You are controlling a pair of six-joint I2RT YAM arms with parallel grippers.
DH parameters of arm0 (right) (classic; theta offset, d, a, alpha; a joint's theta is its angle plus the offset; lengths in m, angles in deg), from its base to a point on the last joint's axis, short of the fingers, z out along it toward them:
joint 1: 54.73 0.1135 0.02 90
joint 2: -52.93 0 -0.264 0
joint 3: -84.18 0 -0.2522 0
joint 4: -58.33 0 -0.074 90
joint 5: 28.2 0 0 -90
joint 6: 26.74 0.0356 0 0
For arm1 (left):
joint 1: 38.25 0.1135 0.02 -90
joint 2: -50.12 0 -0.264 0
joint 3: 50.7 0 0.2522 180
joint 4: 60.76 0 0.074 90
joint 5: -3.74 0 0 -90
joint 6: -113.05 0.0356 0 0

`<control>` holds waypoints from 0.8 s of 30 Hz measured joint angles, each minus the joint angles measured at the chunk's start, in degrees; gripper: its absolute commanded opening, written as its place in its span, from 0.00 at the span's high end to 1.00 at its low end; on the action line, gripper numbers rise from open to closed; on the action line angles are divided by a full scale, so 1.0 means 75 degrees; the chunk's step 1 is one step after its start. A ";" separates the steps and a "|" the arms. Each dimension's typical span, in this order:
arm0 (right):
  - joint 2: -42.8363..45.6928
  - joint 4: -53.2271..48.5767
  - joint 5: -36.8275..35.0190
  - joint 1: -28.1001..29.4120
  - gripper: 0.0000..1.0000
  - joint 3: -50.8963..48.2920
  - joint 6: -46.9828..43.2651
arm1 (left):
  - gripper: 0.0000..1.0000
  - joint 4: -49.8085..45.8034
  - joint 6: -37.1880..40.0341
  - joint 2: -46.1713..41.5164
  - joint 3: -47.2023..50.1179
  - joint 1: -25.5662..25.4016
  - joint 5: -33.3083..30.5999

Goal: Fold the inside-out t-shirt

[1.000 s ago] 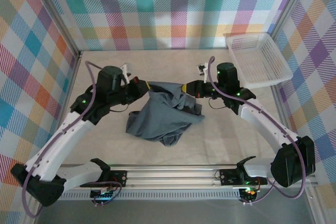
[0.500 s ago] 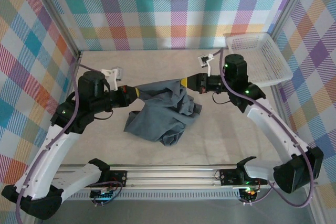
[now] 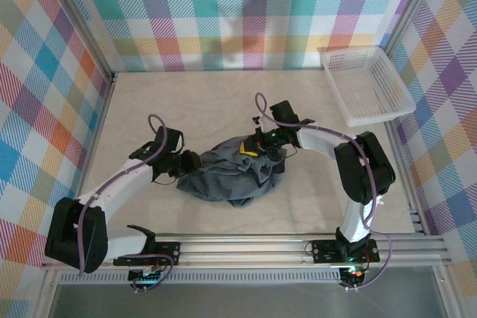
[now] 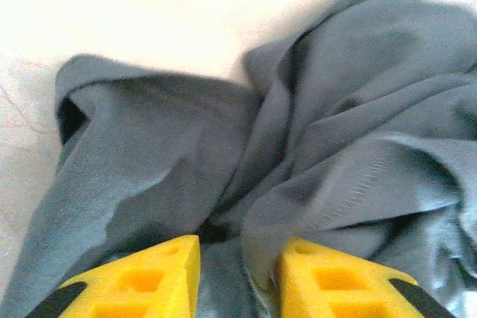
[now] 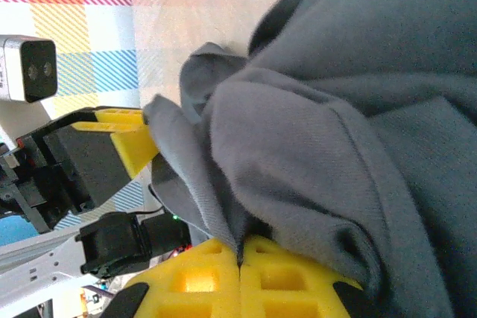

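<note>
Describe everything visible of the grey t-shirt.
The t-shirt is plain dark slate-grey, a soft matte knit, with a stitched seam visible in the left wrist view. It lies bunched in a wrinkled, unfolded heap mid-table on the beige table, well apart from the white basket. The right claw is closed, pinching a fold at the heap's far side. The left claw sits at the heap's left edge, fingers parted, with cloth in the gap.
</note>
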State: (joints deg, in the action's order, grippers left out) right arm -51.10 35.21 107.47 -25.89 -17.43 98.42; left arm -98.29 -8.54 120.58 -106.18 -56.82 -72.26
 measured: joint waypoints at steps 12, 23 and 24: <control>0.0580 0.0571 -0.0227 0.0000 0.98 0.0006 0.0638 | 0.61 0.2186 -0.2582 -0.1411 0.0163 -0.2224 0.0192; 0.0615 0.0705 -0.0163 0.0003 0.98 0.0006 0.0866 | 0.58 0.4803 -0.3882 0.0898 0.0286 -0.2559 0.0029; 0.0641 0.0697 -0.0163 0.0003 0.98 0.0003 0.0866 | 0.64 0.4849 -0.3879 0.0898 0.0280 -0.2556 -0.0058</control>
State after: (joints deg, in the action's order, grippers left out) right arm -46.29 40.43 106.24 -25.86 -17.41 104.91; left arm -61.92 -37.64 127.31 -104.08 -75.99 -72.69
